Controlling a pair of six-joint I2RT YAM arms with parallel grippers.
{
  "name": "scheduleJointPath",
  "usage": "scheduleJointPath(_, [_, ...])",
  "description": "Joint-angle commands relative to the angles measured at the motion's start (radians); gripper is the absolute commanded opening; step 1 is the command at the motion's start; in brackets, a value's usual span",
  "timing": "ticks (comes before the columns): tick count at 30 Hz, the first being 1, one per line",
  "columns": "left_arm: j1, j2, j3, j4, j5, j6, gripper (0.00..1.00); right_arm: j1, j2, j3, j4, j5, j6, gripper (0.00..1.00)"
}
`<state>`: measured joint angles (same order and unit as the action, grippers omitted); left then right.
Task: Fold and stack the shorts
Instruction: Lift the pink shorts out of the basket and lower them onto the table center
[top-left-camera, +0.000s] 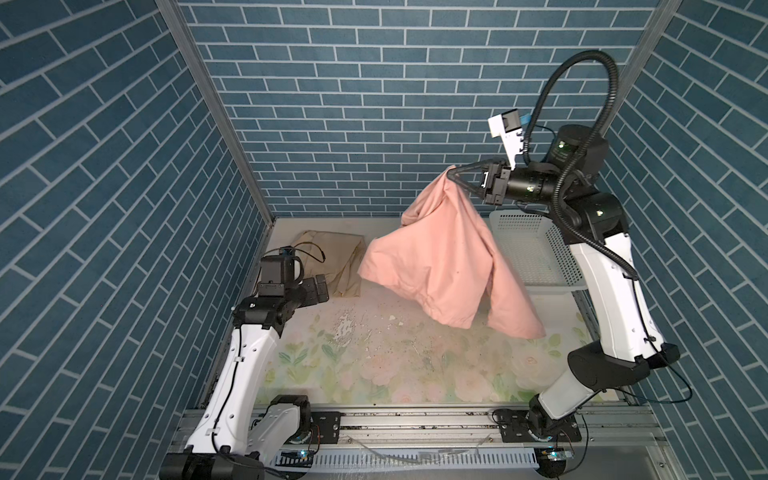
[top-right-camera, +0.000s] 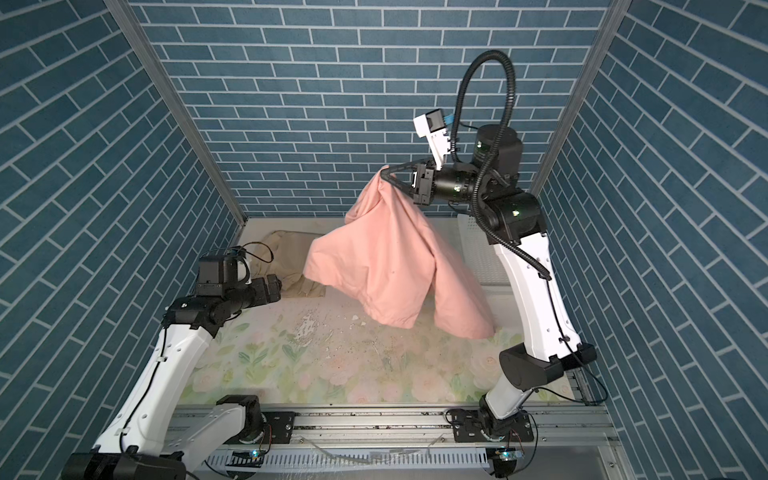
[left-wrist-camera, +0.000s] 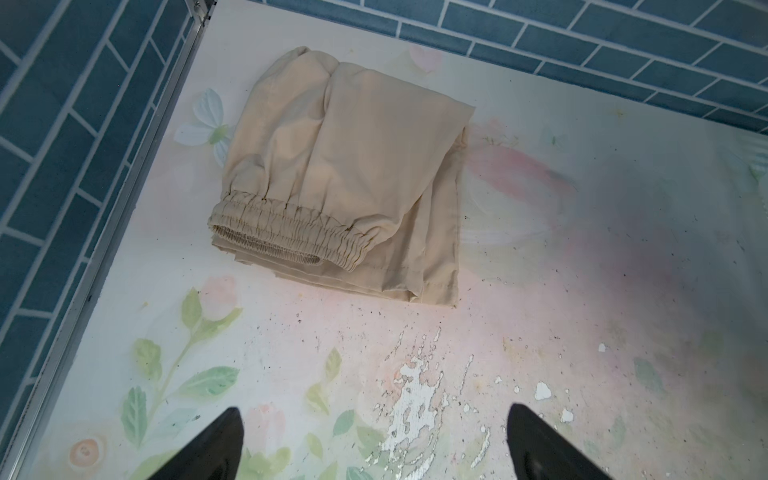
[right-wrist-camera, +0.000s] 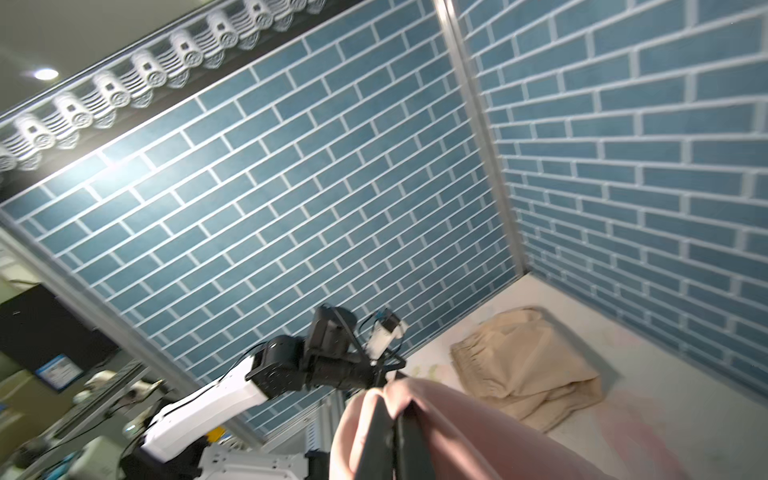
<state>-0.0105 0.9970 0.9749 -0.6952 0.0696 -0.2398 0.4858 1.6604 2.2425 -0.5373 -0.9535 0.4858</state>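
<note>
The right gripper (top-left-camera: 451, 171) is pinched shut on an edge of the pink shorts (top-left-camera: 440, 266), which hang below it, probably so the cloth drops open for laying flat. The left gripper (left-wrist-camera: 374, 409) hovers spread wide and empty. The folded beige shorts (left-wrist-camera: 340, 174) lie just ahead of its fingertips, seemingly as the stack's base. In all there are two shorts, two grippers and one white basket (top-left-camera: 536, 249), which sits below the right gripper's wrist.
</note>
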Motion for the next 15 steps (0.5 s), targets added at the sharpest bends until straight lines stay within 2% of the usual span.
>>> scheduleJointPath(1, [0.027, 0.008, -0.009, -0.021, 0.001, -0.015, 1.00, 0.022, -0.004, -0.080, 0.209, -0.119, 0.126, 0.00])
scheduleJointPath(5, [0.027, 0.014, -0.002, -0.029, -0.023, -0.007, 1.00, 0.006, -0.055, -0.263, 0.236, -0.123, 0.037, 0.00])
scheduleJointPath(9, [0.027, 0.054, 0.012, -0.026, -0.040, -0.005, 1.00, -0.068, -0.091, -0.478, 0.260, -0.081, -0.003, 0.00])
scheduleJointPath(12, [0.028, 0.116, 0.047, -0.005, -0.032, -0.007, 1.00, -0.130, -0.140, -0.647, 0.295, 0.006, -0.046, 0.00])
scheduleJointPath(15, [0.027, 0.204, 0.087, 0.055, 0.035, 0.000, 0.99, -0.159, -0.175, -0.740, 0.209, 0.111, -0.168, 0.00])
